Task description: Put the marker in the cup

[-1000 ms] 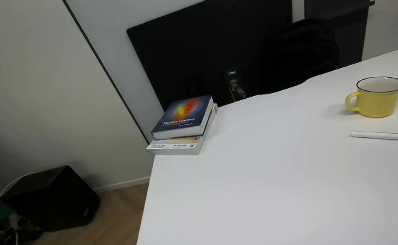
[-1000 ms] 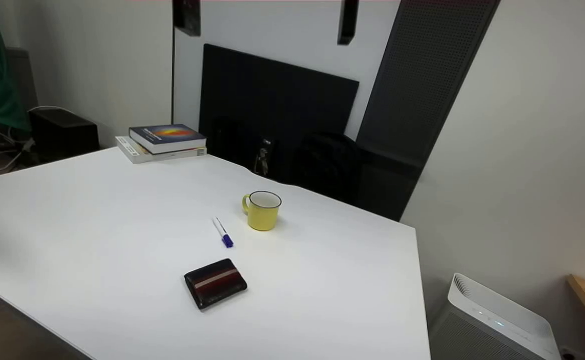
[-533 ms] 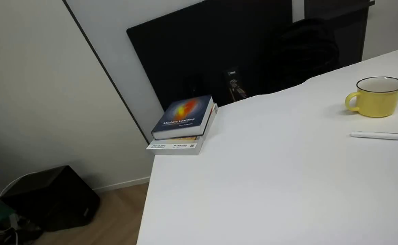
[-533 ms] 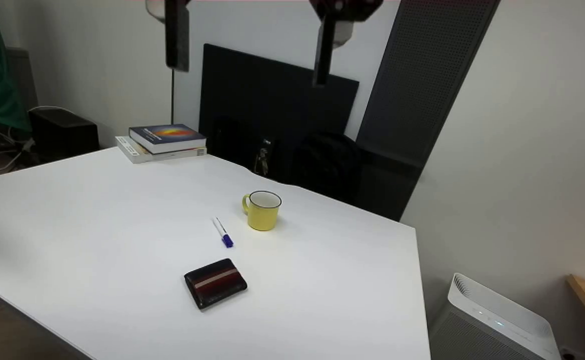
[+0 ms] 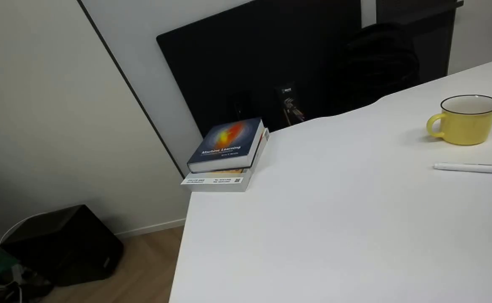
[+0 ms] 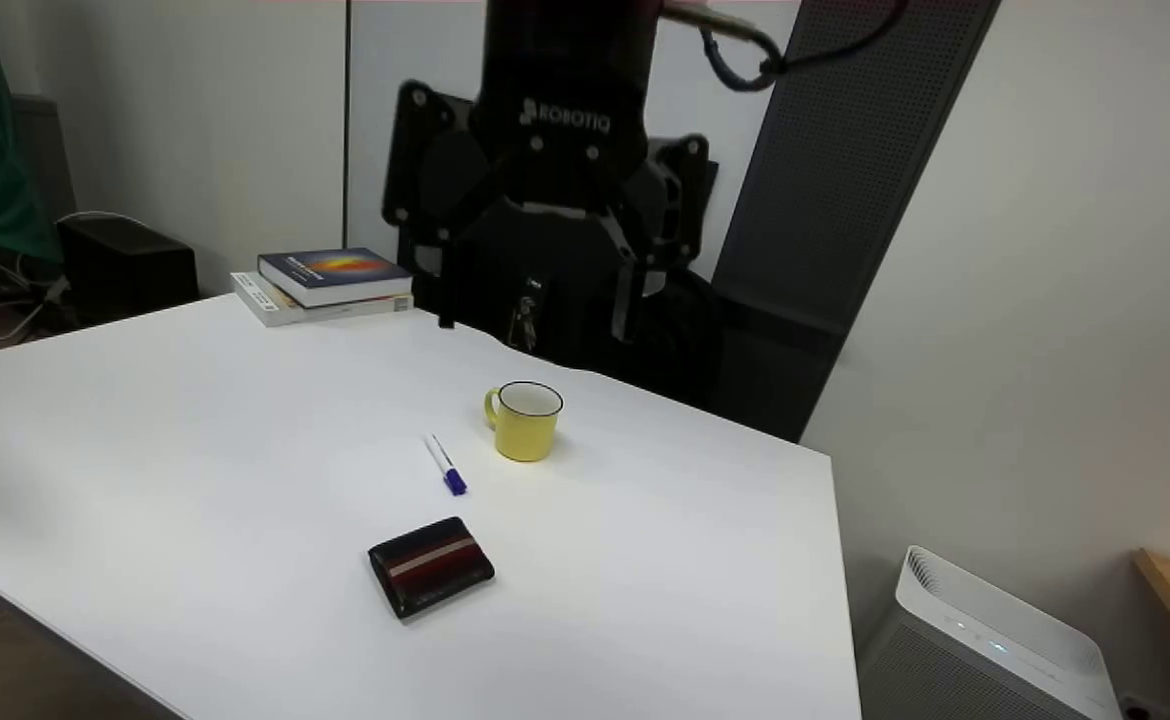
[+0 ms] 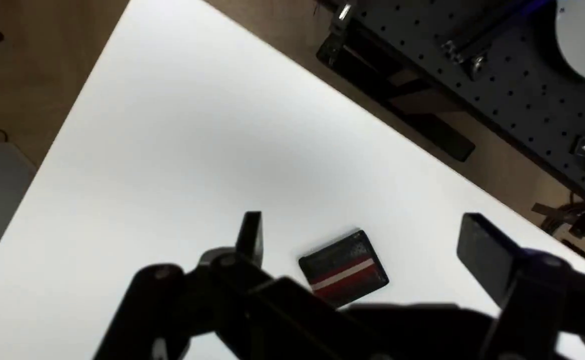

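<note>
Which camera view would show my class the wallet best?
An exterior view: the wallet appears there whole, nothing in front of it. The wrist view shows it from above, but the gripper seems to hide a corner. No further view has it.

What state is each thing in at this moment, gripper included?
Gripper: open, holding nothing.
Yellow cup: standing upright.
Marker: capped, lying flat, not in the cup.
Striped wallet: closed, lying flat.
Two books: closed, one stacked on the other.
White appliance: indicator lights on.
</note>
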Controlling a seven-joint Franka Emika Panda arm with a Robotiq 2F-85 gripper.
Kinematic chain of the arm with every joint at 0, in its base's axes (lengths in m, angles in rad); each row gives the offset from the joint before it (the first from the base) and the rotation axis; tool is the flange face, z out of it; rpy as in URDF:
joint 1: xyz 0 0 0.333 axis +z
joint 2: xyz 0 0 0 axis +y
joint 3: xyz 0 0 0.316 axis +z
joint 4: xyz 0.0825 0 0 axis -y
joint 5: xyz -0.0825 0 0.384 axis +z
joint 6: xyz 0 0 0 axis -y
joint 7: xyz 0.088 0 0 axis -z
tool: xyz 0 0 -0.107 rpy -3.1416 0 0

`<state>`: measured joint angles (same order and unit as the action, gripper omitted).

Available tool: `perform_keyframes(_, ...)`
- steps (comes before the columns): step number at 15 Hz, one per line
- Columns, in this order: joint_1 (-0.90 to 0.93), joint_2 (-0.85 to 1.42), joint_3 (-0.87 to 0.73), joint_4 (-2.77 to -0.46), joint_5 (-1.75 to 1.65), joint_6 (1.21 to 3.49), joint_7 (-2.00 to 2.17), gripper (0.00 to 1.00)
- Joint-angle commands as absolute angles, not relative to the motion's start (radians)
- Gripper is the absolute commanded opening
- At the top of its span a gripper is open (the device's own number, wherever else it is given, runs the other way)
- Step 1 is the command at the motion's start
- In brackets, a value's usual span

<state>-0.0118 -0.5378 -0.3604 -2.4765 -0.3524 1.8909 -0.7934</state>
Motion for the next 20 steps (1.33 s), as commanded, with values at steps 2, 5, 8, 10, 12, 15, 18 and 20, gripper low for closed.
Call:
perform_keyframes(2,-0.019,-0.404,-0.341,-2.455,-0.254,2.066,-0.848,1.00)
perform_keyframes(5,-0.010,-0.353,-0.332,-2.447,-0.139,2.121,-0.918,1.00)
perform_keyframes(8,-0.009,-0.317,-0.302,-2.441,-0.070,2.154,-0.978,1.00)
perform_keyframes(10,-0.038,-0.336,-0.281,-2.470,-0.081,2.152,-0.968,1.00)
perform_keyframes(12,-0.042,-0.328,-0.268,-2.472,-0.081,2.153,-0.970,1.00)
perform_keyframes(15,-0.050,-0.329,-0.268,-2.474,-0.082,2.153,-0.969,1.00)
perform_keyframes(18,-0.051,-0.329,-0.268,-2.474,-0.082,2.153,-0.969,1.00)
perform_keyframes(20,-0.051,-0.329,-0.268,-2.474,-0.082,2.153,-0.969,1.00)
